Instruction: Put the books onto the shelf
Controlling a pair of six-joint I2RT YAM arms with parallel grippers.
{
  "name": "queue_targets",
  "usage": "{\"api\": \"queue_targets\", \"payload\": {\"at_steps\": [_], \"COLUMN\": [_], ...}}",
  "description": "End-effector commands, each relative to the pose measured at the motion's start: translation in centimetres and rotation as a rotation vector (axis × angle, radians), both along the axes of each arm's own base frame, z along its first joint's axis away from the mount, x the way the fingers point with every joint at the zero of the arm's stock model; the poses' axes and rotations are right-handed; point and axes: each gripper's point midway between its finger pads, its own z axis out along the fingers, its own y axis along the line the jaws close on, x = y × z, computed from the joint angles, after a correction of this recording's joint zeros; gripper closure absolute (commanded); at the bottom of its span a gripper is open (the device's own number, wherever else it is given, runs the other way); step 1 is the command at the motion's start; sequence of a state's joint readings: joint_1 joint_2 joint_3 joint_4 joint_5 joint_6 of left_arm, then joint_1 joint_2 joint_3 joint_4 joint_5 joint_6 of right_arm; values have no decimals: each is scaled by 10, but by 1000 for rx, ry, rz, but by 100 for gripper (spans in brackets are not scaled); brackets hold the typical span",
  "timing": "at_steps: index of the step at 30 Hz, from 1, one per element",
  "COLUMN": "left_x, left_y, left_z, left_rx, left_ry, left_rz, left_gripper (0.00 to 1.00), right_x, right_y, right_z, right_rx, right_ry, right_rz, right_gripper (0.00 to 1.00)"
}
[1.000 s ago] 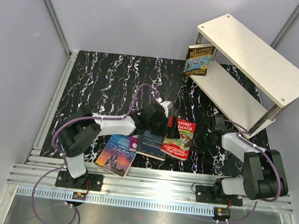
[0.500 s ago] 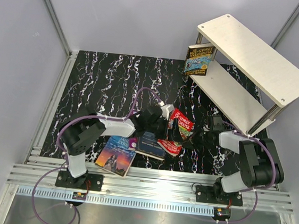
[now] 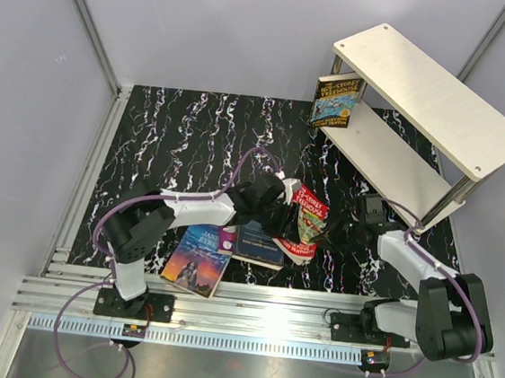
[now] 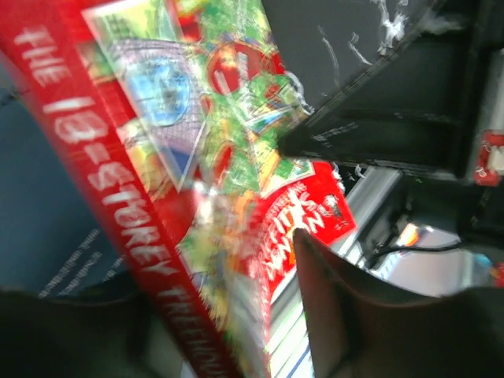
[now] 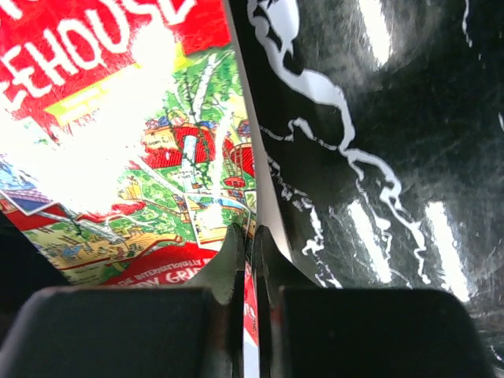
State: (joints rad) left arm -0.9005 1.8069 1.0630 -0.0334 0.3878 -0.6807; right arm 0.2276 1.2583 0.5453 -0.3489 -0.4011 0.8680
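While right jaws clamp it, red book (image 3: 307, 224) (Treehouse) stands tilted

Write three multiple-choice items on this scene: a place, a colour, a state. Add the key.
1. The blue-yellow book is: A) on the top board; B) upright at the shelf's far end; C) flat by the left arm.
2. The gripped book is: A) green; B) red; C) white.
3. The right pincer is: A) wide open; B) shut on a post; C) shut on the red book.
Key: B, it stands there in the top view; B, its cover is red; C, the fingers pinch its edge.
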Motion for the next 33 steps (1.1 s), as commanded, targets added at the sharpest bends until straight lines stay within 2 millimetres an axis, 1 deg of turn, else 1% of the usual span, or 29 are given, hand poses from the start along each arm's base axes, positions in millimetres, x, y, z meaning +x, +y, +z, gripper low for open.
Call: {"api": "queue_targets", "payload": {"at_steps": [1, 3, 4, 6, 7, 8, 9, 10, 11, 13, 14, 15, 18, 20, 21, 22, 23, 24, 25, 27, 28, 30, 31, 32, 33], "left_x": [15, 24, 25, 29, 30, 32, 33, 34, 35, 34, 34, 29, 19, 15, 23, 22, 25, 35, 33, 42, 41, 38, 36, 33, 20], "left_y": [2, 3, 3, 3, 3, 3, 2, 3, 2, -2, -4, -7, -16, -12, -5, 8, 17, 30, 45, 66, 74, 83, 82, 78, 69], "left_z": [44, 49, 50, 54, 54, 55, 57, 57, 58, 61, 61, 60, 56, 41, 32, 21, 14, 5, -4, -18, -23, -36, -40, -44, -50], "left_rx": [23, 30, 30, 22, 19, 15, 8, 9, 0, -23, -30, -49, -82, -17, 46, 116, 169, 247, 317, 426, 462, 496, 490, 470, 418], "left_ry": [-158, -181, -185, -190, -191, -189, -190, -187, -190, -179, -175, -151, -105, -90, -117, -108, -113, -142, -125, -139, -132, -128, -126, -118, -62], "left_rz": [-15, 6, 7, 13, 6, 1, -5, -5, -10, -23, -23, -46, -78, -83, -41, -20, 8, 66, 79, 123, 126, 112, 102, 77, 20], "left_gripper": [54, 54, 54, 54, 49, 48, 48, 48, 50, 53, 58, 60, 59, 58, 55, 52, 49, 45, 35, 29, 23, 16, 14, 8, 5], "right_x": [-5, -14, -16, -23, -25, -28, -33, -34, -36, -39, -39, -39, -34, -32, -31, -30, -30, -30, -30, -33, -34, -38, -38, -39, -40], "right_y": [-11, -14, -15, -17, -18, -19, -20, -20, -20, -21, -20, -20, -20, -19, -19, -18, -17, -17, -16, -16, -16, -16, -16, -16, -16], "right_z": [-5, -9, -8, -12, -11, -13, -16, -15, -15, -16, -16, -15, -10, -8, -7, -6, -6, -7, -7, -11, -13, -17, -17, -18, -19], "right_rx": [-58, -71, -72, -79, -78, -82, -83, -80, -79, -74, -72, -72, -67, -65, -63, -60, -52, -46, -40, -35, -35, -35, -32, -33, -34], "right_ry": [-19, -3, -7, 7, 3, 8, 22, 14, 14, 16, 16, 14, -4, -9, -11, -10, -10, -11, -10, 2, 9, 21, 19, 22, 26], "right_rz": [-29, -25, -28, -27, -29, -30, -33, -36, -36, -43, -45, -47, -51, -56, -57, -60, -61, -68, -69, -73, -73, -71, -75, -73, -73], "right_gripper": [100, 100, 100, 100, 100, 100, 100, 100, 100, 100, 100, 100, 100, 100, 100, 100, 100, 100, 100, 100, 100, 100, 100, 100, 100]}}
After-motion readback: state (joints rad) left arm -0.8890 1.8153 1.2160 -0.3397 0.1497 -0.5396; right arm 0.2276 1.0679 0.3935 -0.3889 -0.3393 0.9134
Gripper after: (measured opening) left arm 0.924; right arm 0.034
